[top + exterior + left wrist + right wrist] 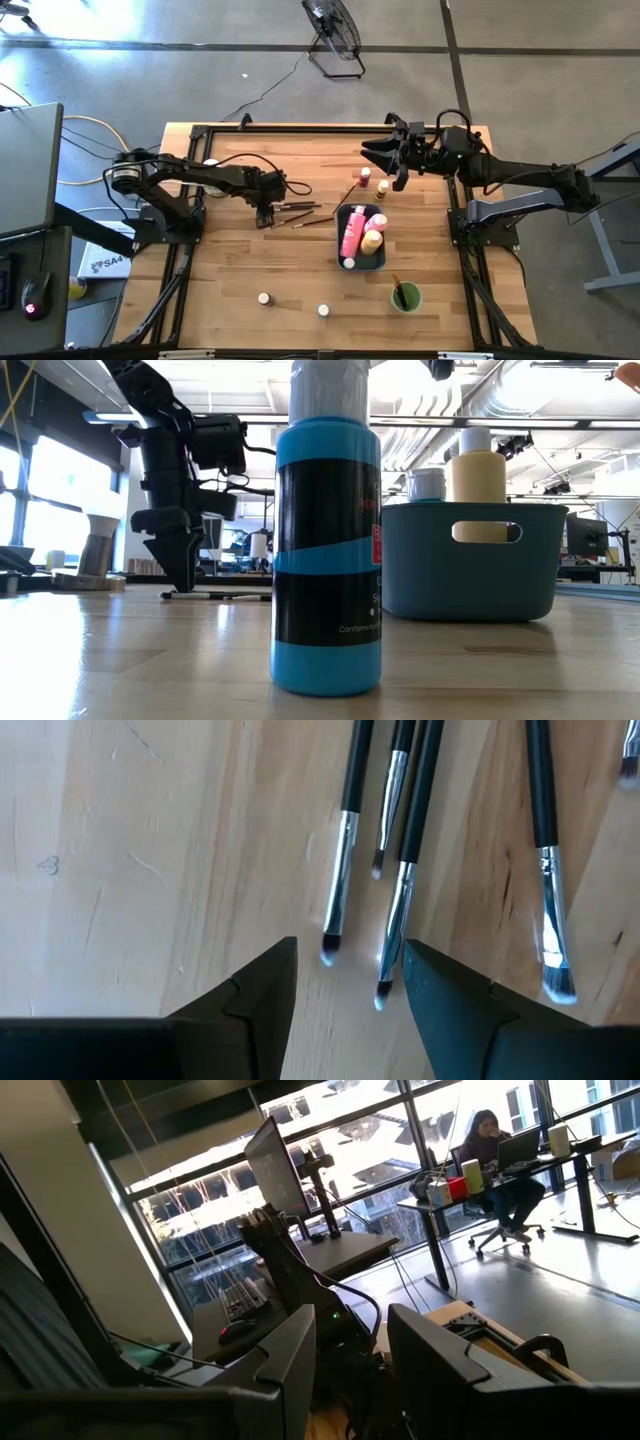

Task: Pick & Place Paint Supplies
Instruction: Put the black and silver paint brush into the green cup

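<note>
The left gripper [345, 985], its dark pointy fingers apart and empty, hangs over thin, shiny-tipped paintbrushes [340, 870] on the smooth wooden table [150, 870].

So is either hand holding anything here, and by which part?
Nothing. The left hand is open above the paintbrushes; the right hand is open and raised.

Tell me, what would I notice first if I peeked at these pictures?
Probably the tall blue bottle with a black label, standing right up close in the low view. Next, the blue-grey rectangular tray mid-table, holding pink and yellow bottles. Then the left gripper, jaws open, hanging over thin black-handled paintbrushes on the wooden table.
</note>
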